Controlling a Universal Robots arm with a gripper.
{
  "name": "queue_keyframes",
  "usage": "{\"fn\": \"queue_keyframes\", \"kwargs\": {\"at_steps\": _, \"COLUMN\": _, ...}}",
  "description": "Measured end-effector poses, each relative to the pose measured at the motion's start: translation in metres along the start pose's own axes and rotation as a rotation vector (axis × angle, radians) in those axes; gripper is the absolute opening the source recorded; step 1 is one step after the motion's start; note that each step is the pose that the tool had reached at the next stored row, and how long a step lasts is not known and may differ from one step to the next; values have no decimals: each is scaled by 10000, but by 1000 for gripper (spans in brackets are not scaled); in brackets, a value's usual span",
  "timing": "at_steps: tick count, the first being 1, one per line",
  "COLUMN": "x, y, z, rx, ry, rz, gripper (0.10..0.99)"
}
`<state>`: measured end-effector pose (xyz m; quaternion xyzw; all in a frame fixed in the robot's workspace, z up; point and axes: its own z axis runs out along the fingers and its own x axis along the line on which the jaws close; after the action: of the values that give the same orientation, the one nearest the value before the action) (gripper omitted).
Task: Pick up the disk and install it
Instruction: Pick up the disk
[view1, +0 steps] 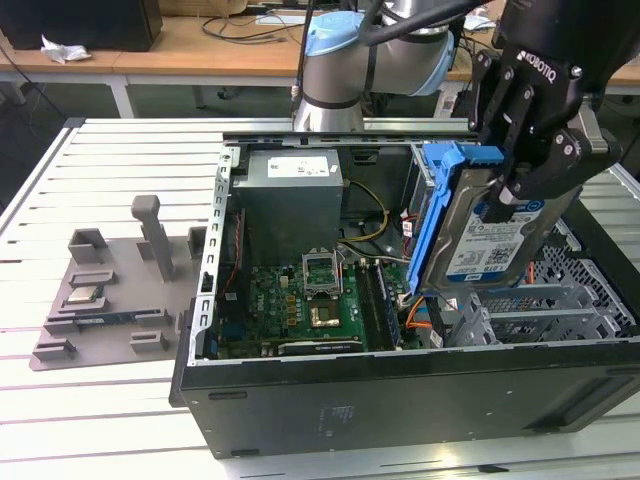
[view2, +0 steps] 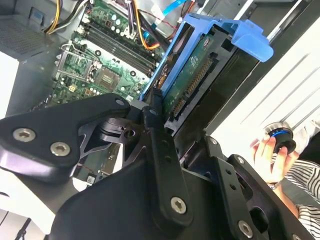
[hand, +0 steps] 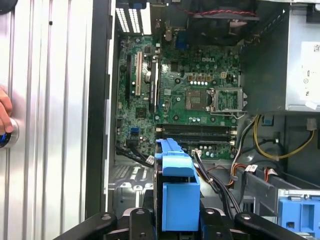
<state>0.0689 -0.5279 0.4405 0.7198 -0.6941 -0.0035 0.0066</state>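
The disk (view1: 488, 243) is a silver hard drive with a white and blue label in a blue carrier frame (view1: 433, 215). It hangs on edge, tilted, above the right half of the open computer case (view1: 400, 405). My gripper (view1: 512, 190) is shut on it from above. In the second wrist view the disk's green circuit side (view2: 192, 80) and blue frame end (view2: 245, 32) stick out past my black fingers (view2: 161, 145). In the first wrist view the blue frame (hand: 177, 192) sits between the fingertips (hand: 137, 219), over the case floor beside the motherboard (hand: 195, 90).
The grey power-supply box (view1: 290, 195) stands at the back of the case and a perforated metal drive cage (view1: 565, 300) at the exterior view's right. Cables (hand: 280, 147) run near the cage. A grey fixture plate (view1: 110, 300) lies on the slatted table. A person's hand (view2: 270, 155) rests nearby.
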Motion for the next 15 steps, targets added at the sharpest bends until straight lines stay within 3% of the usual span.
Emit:
{"fn": "queue_keyframes", "kwargs": {"at_steps": 5, "x": 4, "y": -116, "z": -2, "rx": -4, "ry": 61, "rz": 119, "gripper": 365}}
{"fn": "queue_keyframes", "kwargs": {"at_steps": 11, "x": 5, "y": -134, "z": -62, "rx": -5, "ry": 79, "rz": 167, "gripper": 365}}
{"fn": "queue_keyframes", "kwargs": {"at_steps": 15, "x": 8, "y": -223, "z": -65, "rx": -34, "ry": 101, "rz": 208, "gripper": 365}}
